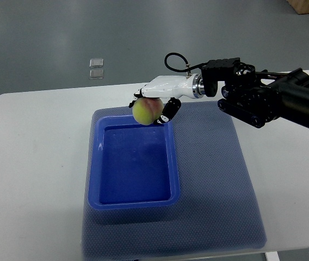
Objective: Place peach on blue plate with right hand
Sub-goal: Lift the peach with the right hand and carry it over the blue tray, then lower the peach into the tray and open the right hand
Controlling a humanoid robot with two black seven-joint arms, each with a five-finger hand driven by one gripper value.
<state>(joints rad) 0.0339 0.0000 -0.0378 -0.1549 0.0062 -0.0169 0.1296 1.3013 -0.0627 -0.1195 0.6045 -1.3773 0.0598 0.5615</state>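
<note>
The right hand [153, 104] reaches in from the right edge of the picture, its white shell and black forearm stretched over the far side of the table [35, 163]; its fingers [168, 113] are curled around the peach [146, 111], dark fingertips pressed against the fruit's right side while the palm covers it from above; the peach is yellow-green with a pink blush near the top, and it sits in the grip over the far rim of the plate [94, 163], near that rim's middle and toward its right; whether the fruit touches the rim cannot be told from this steep view; the plate is a deep blue rectangular tray with rounded corners, and its floor is bare; it lies on the left part of a blue-grey mat [220, 179], its left wall close to the mat's left edge; the mat covers the middle and right of the white table and runs to the table's near edge; a black cable [173, 58] loops above the wrist where the white shell meets the black arm; beyond the table's far edge, on the grey floor [45, 32], lie two small pale squares [96, 68], one just behind the other; the left arm does not show
</note>
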